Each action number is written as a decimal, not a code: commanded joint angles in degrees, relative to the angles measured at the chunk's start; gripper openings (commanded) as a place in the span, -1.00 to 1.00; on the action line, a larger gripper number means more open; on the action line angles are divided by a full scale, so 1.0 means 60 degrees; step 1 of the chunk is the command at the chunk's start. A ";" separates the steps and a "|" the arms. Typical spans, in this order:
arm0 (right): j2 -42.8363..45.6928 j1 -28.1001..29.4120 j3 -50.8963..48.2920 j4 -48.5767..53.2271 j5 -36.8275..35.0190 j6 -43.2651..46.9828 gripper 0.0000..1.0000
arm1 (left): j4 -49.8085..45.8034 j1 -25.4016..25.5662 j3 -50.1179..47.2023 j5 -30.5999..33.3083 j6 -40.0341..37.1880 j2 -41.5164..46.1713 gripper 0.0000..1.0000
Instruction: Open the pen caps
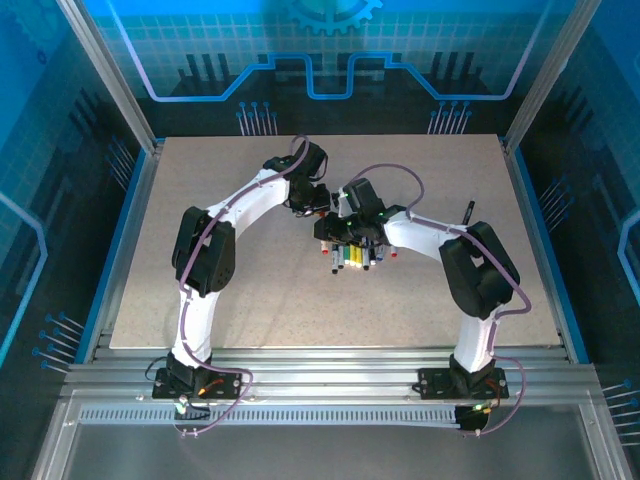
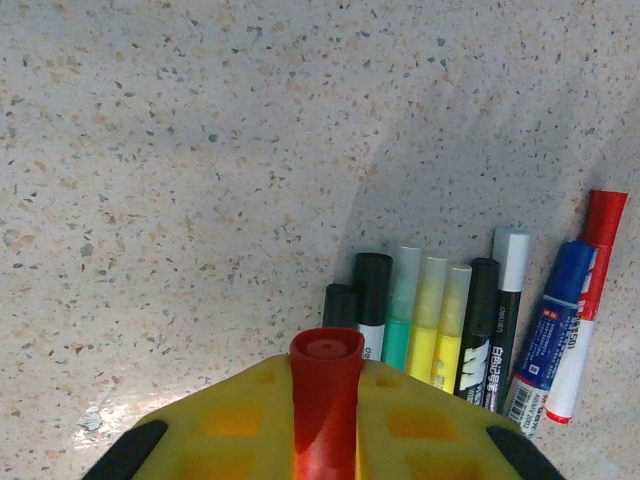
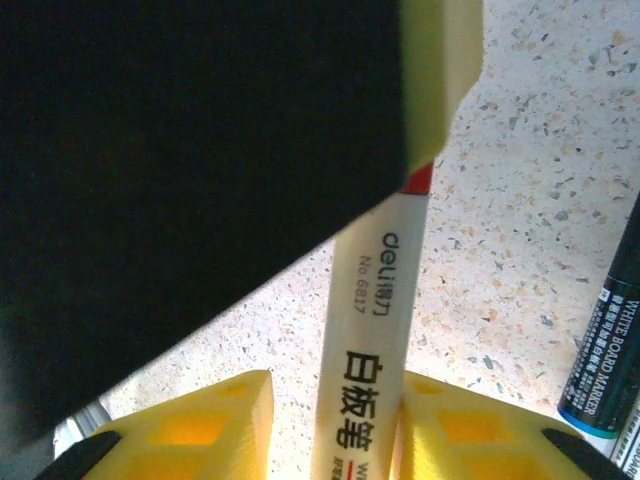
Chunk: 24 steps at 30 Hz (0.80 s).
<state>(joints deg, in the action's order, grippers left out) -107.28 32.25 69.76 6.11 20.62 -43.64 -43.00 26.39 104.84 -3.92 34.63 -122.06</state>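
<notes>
My left gripper (image 2: pixel 326 378) is shut on a red pen cap (image 2: pixel 326 352), which pokes out between its yellow fingers (image 2: pixel 230 420). The same pen's white barrel (image 3: pixel 375 330) runs between the yellow fingers (image 3: pixel 215 420) of my right gripper (image 3: pixel 335 405); the right finger touches the barrel and a gap shows on the left side. A sliver of the red cap (image 3: pixel 420 180) shows under the left gripper's yellow finger (image 3: pixel 442 60). From above, both grippers meet near the table's middle, left gripper (image 1: pixel 318 205) and right gripper (image 1: pixel 342 215).
A row of capped pens (image 2: pixel 440 320) (image 1: pixel 355 260) lies side by side on the speckled table (image 2: pixel 180 150), just in front of the grippers. One black pen (image 1: pixel 468 212) lies apart by the right arm. Another marker (image 3: pixel 605 350) lies at the right wrist view's edge.
</notes>
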 commanded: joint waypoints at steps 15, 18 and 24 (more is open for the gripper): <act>0.0075 0.0162 -0.0194 -0.0284 0.0501 0.0123 -1.00 | -0.0202 0.0036 0.0045 0.0141 0.0017 0.0470 -0.44; 0.0153 0.0169 -0.0332 -0.0482 0.0533 0.0075 -1.00 | -0.0103 0.0040 -0.0138 0.0123 0.0056 0.0464 -0.41; 0.0196 0.0171 -0.0354 -0.0539 0.0524 0.0055 -1.00 | 0.0020 0.0038 -0.0289 0.0097 0.0102 0.0413 -0.40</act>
<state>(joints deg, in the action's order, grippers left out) -107.70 32.23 68.29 4.51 21.71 -43.94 -43.46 26.37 104.05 -3.25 34.61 -121.97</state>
